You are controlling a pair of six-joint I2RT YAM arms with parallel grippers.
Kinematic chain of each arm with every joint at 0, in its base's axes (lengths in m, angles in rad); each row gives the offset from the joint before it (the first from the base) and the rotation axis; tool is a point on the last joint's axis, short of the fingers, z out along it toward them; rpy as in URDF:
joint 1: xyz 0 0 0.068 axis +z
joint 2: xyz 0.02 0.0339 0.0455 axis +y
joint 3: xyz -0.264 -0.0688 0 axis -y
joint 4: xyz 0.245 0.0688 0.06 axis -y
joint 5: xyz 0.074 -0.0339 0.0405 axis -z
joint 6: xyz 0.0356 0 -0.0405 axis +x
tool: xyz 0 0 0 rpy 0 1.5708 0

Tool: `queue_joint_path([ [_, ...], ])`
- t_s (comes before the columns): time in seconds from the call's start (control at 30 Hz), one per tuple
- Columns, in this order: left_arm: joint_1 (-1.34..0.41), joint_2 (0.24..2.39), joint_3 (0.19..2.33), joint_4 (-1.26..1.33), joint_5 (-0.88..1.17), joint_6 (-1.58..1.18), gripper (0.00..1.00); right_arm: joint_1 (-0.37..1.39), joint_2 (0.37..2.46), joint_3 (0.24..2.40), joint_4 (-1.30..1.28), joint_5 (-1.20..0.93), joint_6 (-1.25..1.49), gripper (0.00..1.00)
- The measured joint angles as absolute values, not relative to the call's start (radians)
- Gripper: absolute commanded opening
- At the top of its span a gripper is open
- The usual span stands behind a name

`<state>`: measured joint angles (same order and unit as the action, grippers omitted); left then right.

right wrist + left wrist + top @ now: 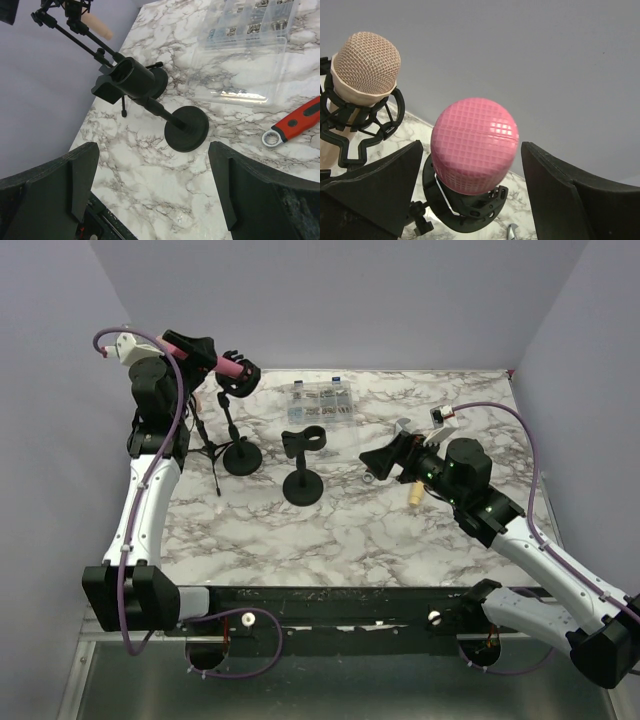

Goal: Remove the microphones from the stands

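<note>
While your left gripper [197, 348] sits high at the back-left of the marble table [400, 550], its jaws stand wide on either side of the pink microphone [474, 145]. In the left wrist view you can see a clear gap between the mesh head and the left finger. The right finger is very close to the head, and contact can't be told. The pink microphone lies tilted, handle end in the black shock mount [465, 212] of its round-base stand [242, 454], head toward your wrist, not off the stand yet. Just beside it, a beige microphone [366, 62] rests in its own mount on a tripod stand [212, 450]. Your right gripper [383, 458] hovers well above the right-middle of the table, jaws fully spread, holding nothing, and faces an empty black mic stand [127, 80] whose round base sits on the marble. Behind that stand is a clear plastic organizer box [322, 400]. A red-handled wrench [299, 120] lies on the table near the box. A small beige cylinder [413, 495] lies by the right arm, too small to identify.
</note>
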<state>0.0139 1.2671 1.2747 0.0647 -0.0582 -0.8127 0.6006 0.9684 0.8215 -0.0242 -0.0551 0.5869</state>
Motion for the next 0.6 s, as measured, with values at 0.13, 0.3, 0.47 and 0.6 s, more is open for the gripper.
queue_joint_path([
  [0.13,0.011,1.312,1.275,0.064,-0.052,-0.821,0.56,0.601,0.968,0.822,-0.024,-0.055,0.587,1.00],
  [0.3,0.007,1.314,1.279,0.078,-0.051,-0.819,0.24,0.601,0.968,0.822,-0.024,-0.054,0.586,1.00],
  [0.47,0.006,1.312,1.290,0.081,-0.052,-0.786,0.00,0.601,0.969,0.822,-0.024,-0.053,0.586,1.00],
  [0.6,0.006,1.308,1.321,0.072,-0.052,-0.754,0.00,0.601,0.976,0.822,-0.024,-0.053,0.587,1.00],
])
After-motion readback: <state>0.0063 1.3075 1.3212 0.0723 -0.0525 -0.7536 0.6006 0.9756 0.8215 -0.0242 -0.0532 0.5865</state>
